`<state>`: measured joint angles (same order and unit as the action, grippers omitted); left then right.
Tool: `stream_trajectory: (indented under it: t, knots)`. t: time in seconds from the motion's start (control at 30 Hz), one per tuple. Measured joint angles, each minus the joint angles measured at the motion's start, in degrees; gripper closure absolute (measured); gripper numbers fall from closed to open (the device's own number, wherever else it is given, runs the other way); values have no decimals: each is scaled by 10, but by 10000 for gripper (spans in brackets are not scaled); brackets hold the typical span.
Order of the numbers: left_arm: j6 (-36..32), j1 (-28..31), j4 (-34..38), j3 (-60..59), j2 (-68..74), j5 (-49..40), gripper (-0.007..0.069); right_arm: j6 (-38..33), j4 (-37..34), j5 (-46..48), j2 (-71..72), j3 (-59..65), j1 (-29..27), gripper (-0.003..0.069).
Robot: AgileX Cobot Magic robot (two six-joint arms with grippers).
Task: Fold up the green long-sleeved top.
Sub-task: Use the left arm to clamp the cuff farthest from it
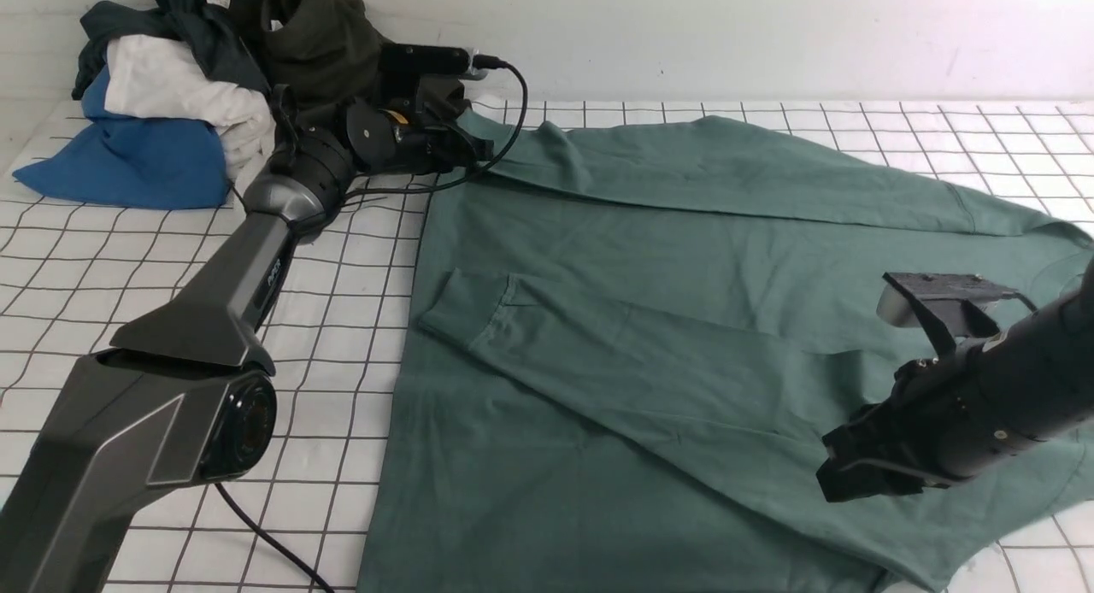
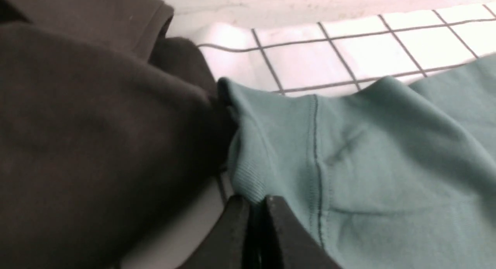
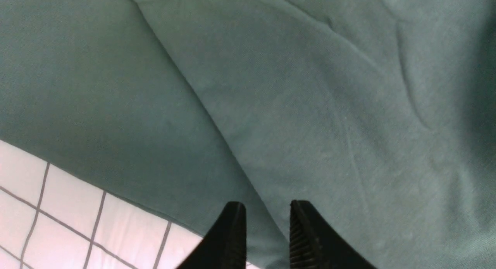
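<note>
Right: left gripper [image 2: 254,211] pinched shut on the far cuff [image 2: 252,172] of the sea-green cotton long-sleeved top [image 1: 684,319], spread flat; right gripper [image 3: 267,211] narrowly parted, empty. I'd lift clear of the dark olive garment [image 2: 97,125] first.

The green long-sleeved top [image 1: 684,260] — plain muted sea-green. Tablecloth [image 1: 342,319] beneath it: white, dark grid lines. Off its far-left corner — blue garment [image 1: 128,166], white garment [image 1: 171,85], olive-black garment [image 1: 316,38].
</note>
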<state>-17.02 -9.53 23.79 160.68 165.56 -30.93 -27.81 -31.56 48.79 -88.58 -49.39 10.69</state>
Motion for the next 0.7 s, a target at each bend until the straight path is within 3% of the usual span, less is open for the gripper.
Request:
stream_trajectory:
  t: [0.23,0.37,0.5,0.6,0.7]
  knots:
    - [-1,2,-23,2,-18,-56,589,-6,20,5,0,0,0,500]
    - [15,6,-31,2,-20,-91,378,-7,29,8,0,0,0,500]
    - [39,22,33,2,-20,-111,180,-7,27,19,0,0,0,500]
    - [35,34,87,2,-20,-95,114,-7,21,28,0,0,0,500]
    - [6,39,111,2,-20,-48,107,-7,17,31,0,0,0,500]
